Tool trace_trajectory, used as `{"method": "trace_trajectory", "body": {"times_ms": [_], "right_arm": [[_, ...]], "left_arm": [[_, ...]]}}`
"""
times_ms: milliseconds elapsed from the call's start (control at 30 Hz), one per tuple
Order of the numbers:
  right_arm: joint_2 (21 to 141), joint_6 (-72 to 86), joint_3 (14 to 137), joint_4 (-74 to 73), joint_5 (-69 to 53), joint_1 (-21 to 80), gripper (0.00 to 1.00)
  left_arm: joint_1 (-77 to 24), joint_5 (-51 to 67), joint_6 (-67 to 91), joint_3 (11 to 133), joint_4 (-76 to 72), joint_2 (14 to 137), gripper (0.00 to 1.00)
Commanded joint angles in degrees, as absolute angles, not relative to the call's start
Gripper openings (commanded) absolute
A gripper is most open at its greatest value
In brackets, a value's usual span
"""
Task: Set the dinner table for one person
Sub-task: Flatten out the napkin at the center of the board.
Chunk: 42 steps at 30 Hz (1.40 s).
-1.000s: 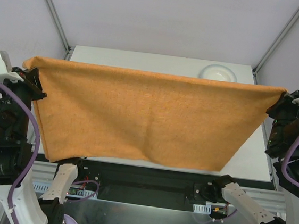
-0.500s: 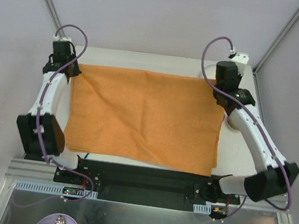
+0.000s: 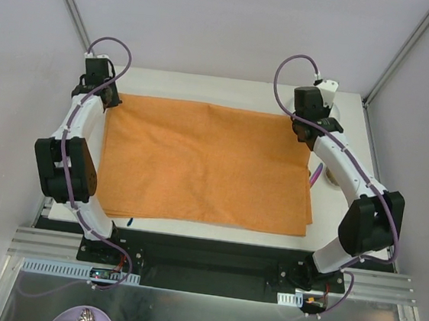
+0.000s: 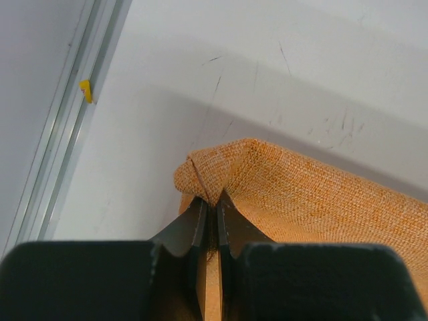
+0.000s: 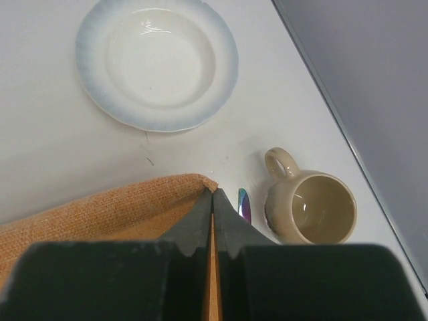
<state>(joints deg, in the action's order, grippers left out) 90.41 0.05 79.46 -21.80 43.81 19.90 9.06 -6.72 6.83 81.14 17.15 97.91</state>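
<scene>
Both claws (image 4: 208,200) (image 5: 212,194) lower, on cloth (image 3: 206,163) corners

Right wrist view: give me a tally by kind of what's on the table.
On the dinner table:
orange placemat: 1
shallow white dish: 1
beige mug: 1
iridescent utensil, only its tip showing: 1
Total: 4

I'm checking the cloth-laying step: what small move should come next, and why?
Probably open both hands and let go. The left hand and the right hand are each shut on a far corner of the orange cloth, whose near part lies on the dinner table, so only the raised far edge seems left to lay down.
</scene>
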Motion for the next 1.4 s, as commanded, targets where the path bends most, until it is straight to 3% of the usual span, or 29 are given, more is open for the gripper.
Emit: {"method": "trace_trajectory", "body": {"times_ms": [0,100,167,200,300,367,400,633,733,800,833,867,900,967,1000,1033,1067,1100,1367], "right_arm": [[91.3,1.4,80.3,-18.0,48.3,19.4,0.01],[92.4,0.8,80.8,-17.8,48.3,19.3,0.03],[92.8,0.7,81.4,-18.3,48.3,19.4,0.19],[92.8,0.4,81.5,-18.3,48.2,19.3,0.37],[92.5,0.4,81.6,-18.5,48.1,19.3,0.61],[91.3,0.4,81.4,-18.5,48.6,19.3,0.67],[90.8,0.4,81.0,-18.6,48.8,19.3,0.70],[83.6,-1.9,78.0,-21.0,42.0,19.5,0.73],[81.0,-0.6,76.4,-23.2,36.2,20.7,0.73],[79.7,1.2,74.5,-24.1,32.8,22.6,0.66],[79.5,1.5,73.7,-24.0,31.4,23.3,0.59],[79.4,1.8,72.3,-24.0,30.2,24.0,0.40],[79.5,2.4,71.7,-23.8,28.6,25.6,0.31],[80.3,2.5,70.2,-23.7,27.0,27.1,0.07],[81.7,3.1,69.9,-23.7,25.2,28.4,0.01],[82.5,3.1,69.4,-23.5,23.8,28.8,0.01],[83.4,3.0,69.0,-23.2,22.3,29.3,0.01],[85.2,3.4,68.6,-22.5,20.6,30.4,0.01],[96.5,5.8,69.6,-18.9,9.3,32.8,0.01]], "left_arm": [[9.7,-8.4,6.9,84.9,11.9,100.0,0.00],[9.6,-8.1,7.1,87.0,11.5,102.4,0.01],[9.4,-7.7,7.7,87.7,11.6,103.7,0.14],[9.4,-7.4,8.1,88.1,11.4,104.0,0.22],[9.1,-8.1,9.4,87.0,10.6,103.6,0.53],[9.0,-8.0,10.1,86.2,10.0,102.5,0.88],[9.1,-8.0,10.3,85.9,10.0,102.0,0.98],[8.8,-4.3,12.9,81.7,10.0,93.4,0.99],[8.1,1.6,15.5,78.5,10.2,89.7,0.98],[6.0,3.0,16.8,76.0,10.3,87.7,0.90],[5.2,2.7,17.7,75.1,10.3,87.3,0.78],[4.1,2.1,18.3,73.3,10.4,87.1,0.73],[3.3,1.9,18.9,72.6,10.3,87.2,0.68],[1.0,1.8,19.9,70.6,10.3,87.6,0.46],[0.4,1.3,20.4,69.9,10.3,88.1,0.32],[0.2,1.0,21.4,69.3,10.3,88.4,0.22],[-1.6,0.9,22.0,68.1,10.2,88.8,0.04],[-2.1,0.5,22.5,67.7,10.1,89.7,0.00],[-4.3,1.3,24.0,67.2,9.8,97.9,0.00]]}}
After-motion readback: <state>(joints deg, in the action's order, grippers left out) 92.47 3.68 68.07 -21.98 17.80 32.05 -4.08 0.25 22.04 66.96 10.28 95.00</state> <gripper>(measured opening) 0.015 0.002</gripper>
